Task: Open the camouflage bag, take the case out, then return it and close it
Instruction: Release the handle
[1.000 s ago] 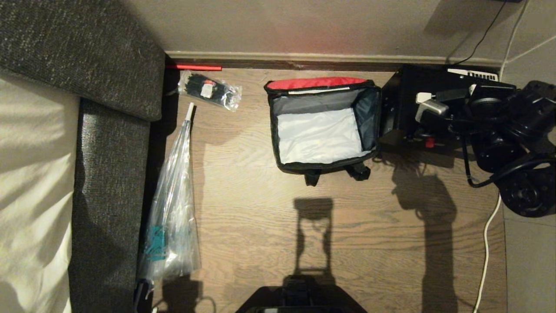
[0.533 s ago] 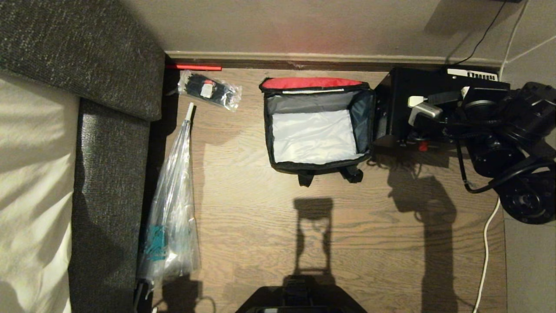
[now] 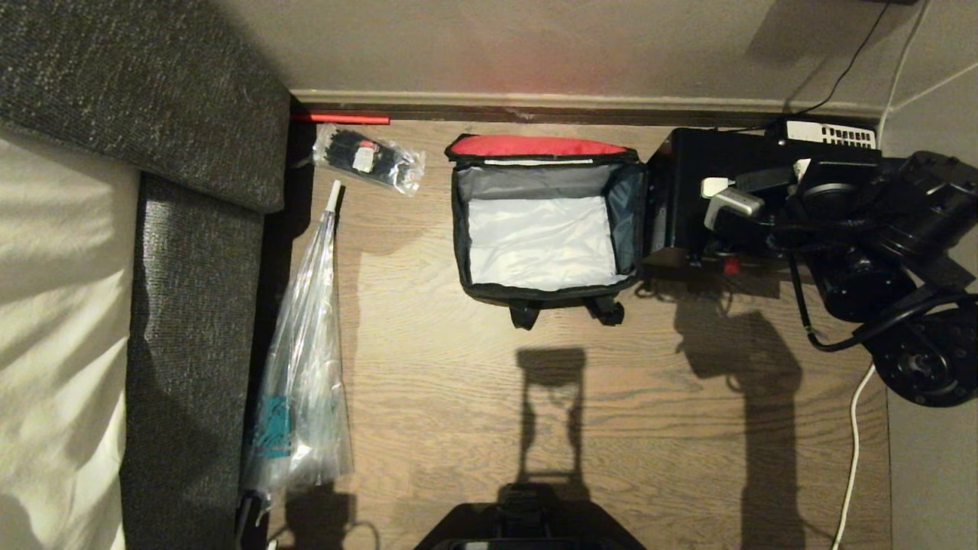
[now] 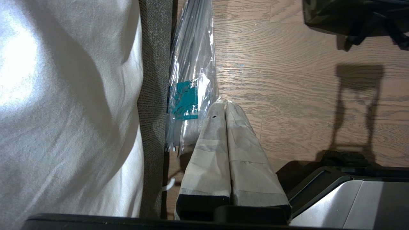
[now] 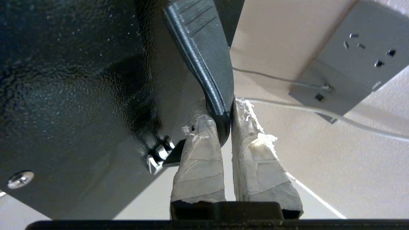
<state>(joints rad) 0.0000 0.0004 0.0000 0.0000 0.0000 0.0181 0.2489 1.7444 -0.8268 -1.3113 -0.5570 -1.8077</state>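
Note:
The camouflage bag (image 3: 489, 289) stands open on the wooden floor, its silver-grey lining (image 3: 539, 241) bare and its red flap folded back toward the wall. One dark corner of the bag (image 4: 351, 16) shows in the left wrist view. The case (image 3: 688, 191), a flat black box, hangs tilted right beside the bag's right wall. My right gripper (image 3: 737, 202) is shut on the case's black handle (image 5: 204, 64), with the case's pebbled face (image 5: 80, 80) close by. My left gripper (image 4: 225, 103) is shut and empty, parked low near the sofa.
A grey sofa (image 3: 191, 305) with a white cushion fills the left side. A long clear plastic umbrella (image 3: 306, 344) and a packet of black ties (image 3: 367, 159) lie beside it. A white cable (image 3: 852, 458) runs along the right, and a white keypad (image 3: 829, 134) shows behind the case.
My right arm has carried the case to the left. The bag has slid left along the floor beside it. The left arm has not moved.

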